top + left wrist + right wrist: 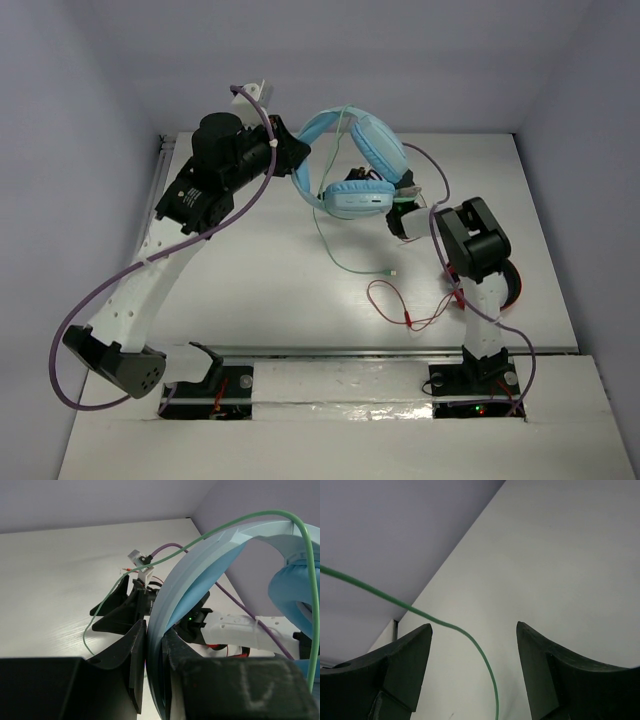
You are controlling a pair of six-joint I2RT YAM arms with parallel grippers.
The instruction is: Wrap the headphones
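Note:
The light blue headphones [352, 160] hang in the air above the back of the table. My left gripper [298, 162] is shut on the wide headband [200, 570], which sits clamped between its fingers [134, 655]. One padded ear cup [295, 590] shows at the right of the left wrist view. The thin pale green cable [325, 235] drapes over the headband [250, 517] and trails down to the table, its plug end [393, 272] lying there. My right gripper [398, 212] is open below the lower ear cup. The cable [485, 660] runs between its fingers without touching them.
Smaller red headphones [510, 285] lie behind the right arm, their red cable [400, 312] looping on the table in front. A purple arm cable [110, 290] arcs beside the left arm. White walls close in the back and both sides.

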